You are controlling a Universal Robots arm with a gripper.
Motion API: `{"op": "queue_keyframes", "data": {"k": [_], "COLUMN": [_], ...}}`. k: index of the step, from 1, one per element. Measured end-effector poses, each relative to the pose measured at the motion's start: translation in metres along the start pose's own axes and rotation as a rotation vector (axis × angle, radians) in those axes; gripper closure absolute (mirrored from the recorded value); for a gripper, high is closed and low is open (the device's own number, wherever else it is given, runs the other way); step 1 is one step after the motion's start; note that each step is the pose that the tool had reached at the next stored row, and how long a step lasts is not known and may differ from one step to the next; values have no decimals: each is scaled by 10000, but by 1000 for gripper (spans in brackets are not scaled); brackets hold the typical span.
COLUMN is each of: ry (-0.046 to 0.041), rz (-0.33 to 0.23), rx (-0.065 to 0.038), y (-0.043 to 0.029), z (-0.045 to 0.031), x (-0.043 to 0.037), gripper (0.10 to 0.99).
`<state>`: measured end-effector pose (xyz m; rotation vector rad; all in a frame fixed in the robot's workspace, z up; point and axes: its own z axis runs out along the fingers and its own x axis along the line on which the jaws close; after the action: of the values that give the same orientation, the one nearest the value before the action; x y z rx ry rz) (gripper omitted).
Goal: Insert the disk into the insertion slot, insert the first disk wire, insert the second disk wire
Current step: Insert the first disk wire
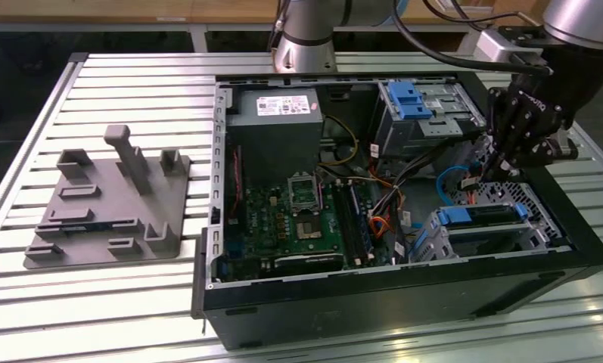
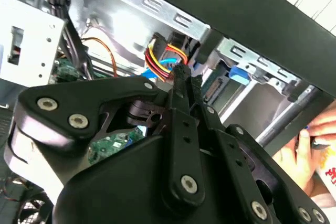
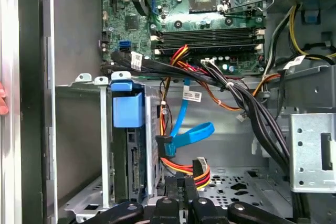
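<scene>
The disk [image 1: 483, 215], silver in a blue carrier, sits inside the insertion slot [image 1: 452, 246], a perforated metal cage at the exterior view's right of the open computer case. In the first wrist view the disk [image 3: 127, 111] stands in the cage [image 3: 105, 145]. Beside it a blue flat wire [image 3: 191, 132] hangs with its connector near the disk's edge but apart from it. My gripper [image 1: 498, 170] hovers beside the cage. Its fingers [image 3: 176, 188] are pressed together on a black connector with red, yellow and orange wires [image 3: 199, 169], seen again in the second wrist view [image 2: 165, 59].
A taller bay with a blue latch [image 1: 407, 98] stands behind the cage. The motherboard [image 1: 301, 219] and cable bundles [image 3: 247, 103] fill the case's middle. A grey fixture [image 1: 110, 204] lies on the slatted table at the exterior view's left. A person's hand [image 2: 299, 156] rests outside the case wall.
</scene>
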<state>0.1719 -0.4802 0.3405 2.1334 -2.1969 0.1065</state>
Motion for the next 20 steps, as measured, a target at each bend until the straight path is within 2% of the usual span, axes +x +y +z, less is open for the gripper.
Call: {"op": "queue_keyframes", "data": {"k": [6, 7, 12, 13, 20], "ry": [-3, -35, -433, -473, -495], "rz": [1, 1, 27, 68, 513], "rx": [6, 10, 5, 0, -36], "y": [12, 20, 27, 27, 27], "z": [0, 1, 5, 5, 9], "x": [9, 21, 54, 54, 85], "gripper": [922, 922, 922, 922, 922]}}
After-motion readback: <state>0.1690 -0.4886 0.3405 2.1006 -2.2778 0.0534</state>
